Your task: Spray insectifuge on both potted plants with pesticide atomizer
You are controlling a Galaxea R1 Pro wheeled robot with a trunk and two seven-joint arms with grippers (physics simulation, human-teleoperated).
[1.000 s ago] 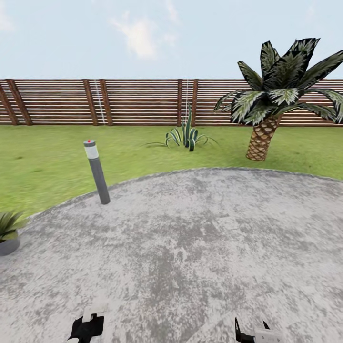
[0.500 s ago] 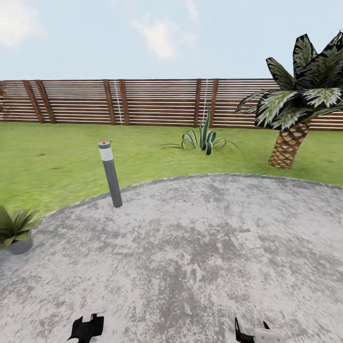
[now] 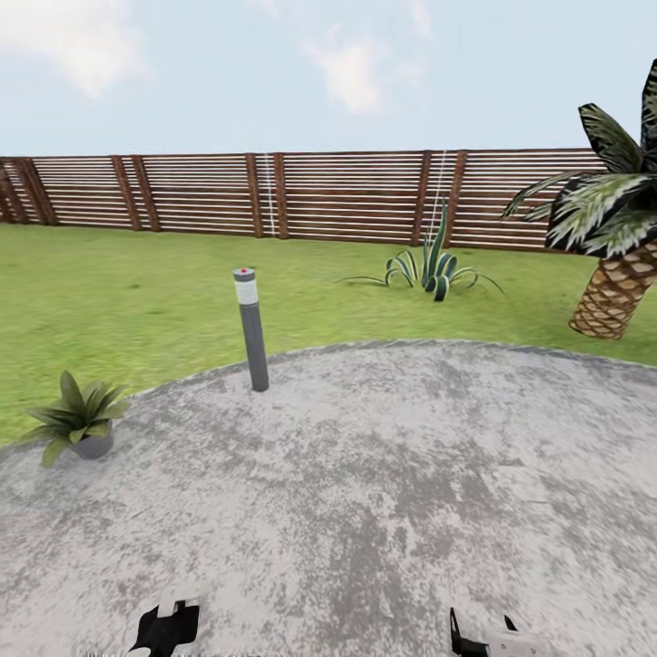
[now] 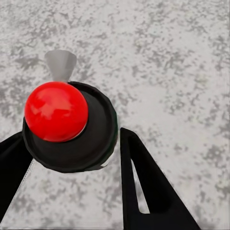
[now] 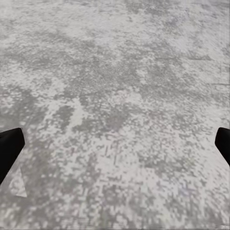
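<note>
Red-topped pesticide atomizer held in left hand

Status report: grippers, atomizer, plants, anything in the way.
Left gripper shut on the pesticide atomizer, red top up. Right gripper open, nothing between its fingers. One potted plant at the patio edge, ahead left. Grey bollard lamp beyond it.

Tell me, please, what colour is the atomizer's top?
Bright red, on the pesticide atomizer, clearest in the left wrist view.
</note>
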